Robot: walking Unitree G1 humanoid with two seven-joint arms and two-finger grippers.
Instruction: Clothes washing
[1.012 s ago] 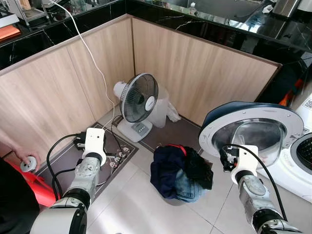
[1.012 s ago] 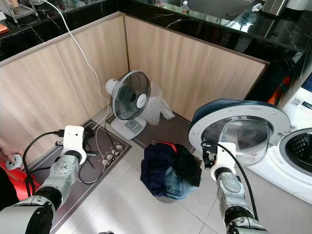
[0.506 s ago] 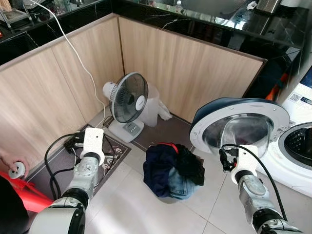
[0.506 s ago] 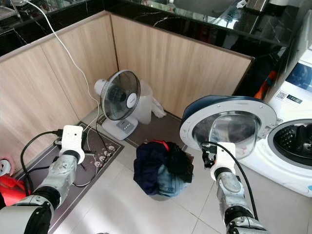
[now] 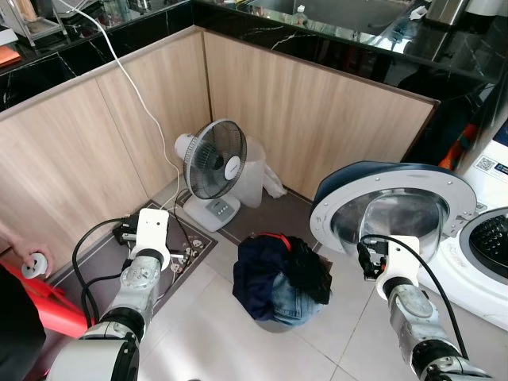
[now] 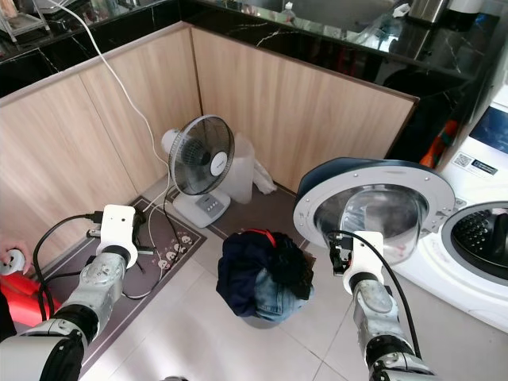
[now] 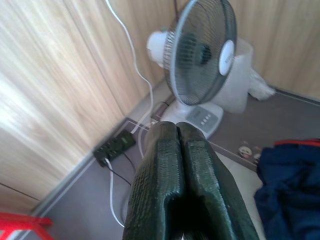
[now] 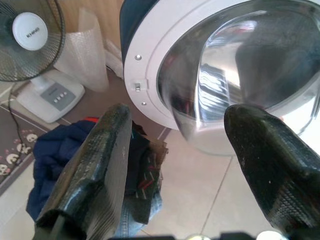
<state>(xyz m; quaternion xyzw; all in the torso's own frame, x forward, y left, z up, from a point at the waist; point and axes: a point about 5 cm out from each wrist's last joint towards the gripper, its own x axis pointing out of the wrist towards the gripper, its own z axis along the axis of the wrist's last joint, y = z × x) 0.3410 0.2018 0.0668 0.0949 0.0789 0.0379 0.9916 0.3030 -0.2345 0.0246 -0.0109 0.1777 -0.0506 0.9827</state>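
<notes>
A heap of dark clothes [image 5: 279,274], navy and black over blue denim, sits on the tiled floor in front of me. To its right stands the white washing machine, its round glass door [image 5: 389,210] swung open toward the heap and the drum opening [image 5: 494,246] behind it. My right gripper [image 8: 177,120] is open, held above the floor between the clothes [image 8: 75,160] and the door [image 8: 225,75], touching neither. On my left side, above the mat, my left gripper [image 7: 178,127] is shut with nothing in it, pointing toward the fan.
A white standing fan [image 5: 221,163] and a crumpled plastic bag [image 5: 266,176] stand in the corner of the wooden panels. A black power strip [image 5: 125,232] with trailing cables lies on the grey mat [image 5: 107,266]. A person's hand [image 5: 33,259] and a red object [image 5: 44,295] are at far left.
The camera has swung a little, shifting the whole picture. Both arms hold their pose and the clothes and door have not moved.
</notes>
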